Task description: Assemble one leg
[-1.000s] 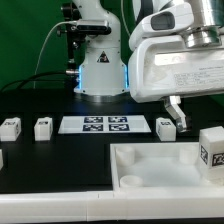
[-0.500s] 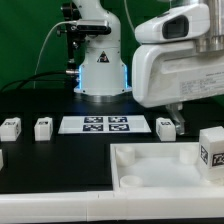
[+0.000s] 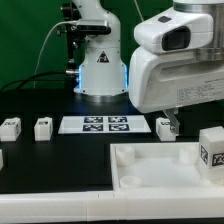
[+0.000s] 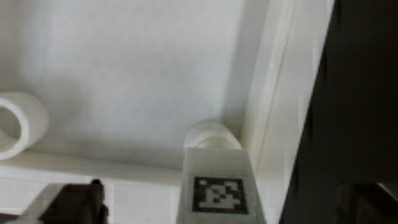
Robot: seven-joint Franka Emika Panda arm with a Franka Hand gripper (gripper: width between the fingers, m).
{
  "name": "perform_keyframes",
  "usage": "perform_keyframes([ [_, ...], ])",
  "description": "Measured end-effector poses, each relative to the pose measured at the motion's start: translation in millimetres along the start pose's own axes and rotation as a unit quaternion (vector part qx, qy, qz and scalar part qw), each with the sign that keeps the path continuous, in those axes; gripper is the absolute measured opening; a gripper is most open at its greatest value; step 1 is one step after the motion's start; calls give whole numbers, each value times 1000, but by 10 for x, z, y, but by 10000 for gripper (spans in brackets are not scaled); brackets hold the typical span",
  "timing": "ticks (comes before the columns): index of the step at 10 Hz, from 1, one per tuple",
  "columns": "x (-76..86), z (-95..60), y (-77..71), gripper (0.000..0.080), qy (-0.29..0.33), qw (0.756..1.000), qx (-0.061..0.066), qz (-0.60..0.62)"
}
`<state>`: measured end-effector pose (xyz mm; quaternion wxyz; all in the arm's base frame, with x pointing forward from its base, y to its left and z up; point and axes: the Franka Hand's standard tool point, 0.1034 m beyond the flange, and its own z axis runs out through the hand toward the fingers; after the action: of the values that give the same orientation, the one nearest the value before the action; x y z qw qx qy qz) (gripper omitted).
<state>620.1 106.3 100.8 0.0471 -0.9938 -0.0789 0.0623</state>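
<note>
In the wrist view a leg (image 4: pixel 217 178), a small white post with a black-and-white tag, stands upright in the white tray-like piece (image 4: pixel 125 70), near that piece's edge. My gripper (image 4: pixel 222 205) is open. Its dark fingertips (image 4: pixel 75 200) stand wide on either side of the leg and do not touch it. In the exterior view the arm's white housing (image 3: pixel 175 70) hides most of the gripper. Other legs stand on the table there: two at the exterior view's left (image 3: pixel 10 126) (image 3: pixel 43 127) and one by the housing (image 3: pixel 166 126).
The marker board (image 3: pixel 95 125) lies flat behind the tray-like piece (image 3: pixel 150 165). A round socket (image 4: pixel 15 120) shows in the tray near the leg. The robot base (image 3: pixel 100 60) stands at the back before a green curtain.
The arm's white housing has turned and sunk slightly over the exterior view's right side. The legs, the tray-like piece and the marker board have not moved.
</note>
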Motion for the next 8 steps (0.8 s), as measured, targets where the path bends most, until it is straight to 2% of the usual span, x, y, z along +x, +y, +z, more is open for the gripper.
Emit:
perform_keyframes([
  [2,54,-28,26,649,-2,1000,0,31],
  [4,199,-13,79,649,4,999,-1,50],
  [7,358,24,73,649,9,998,1,54],
  [8,354,46,64,649,8,999,1,53],
])
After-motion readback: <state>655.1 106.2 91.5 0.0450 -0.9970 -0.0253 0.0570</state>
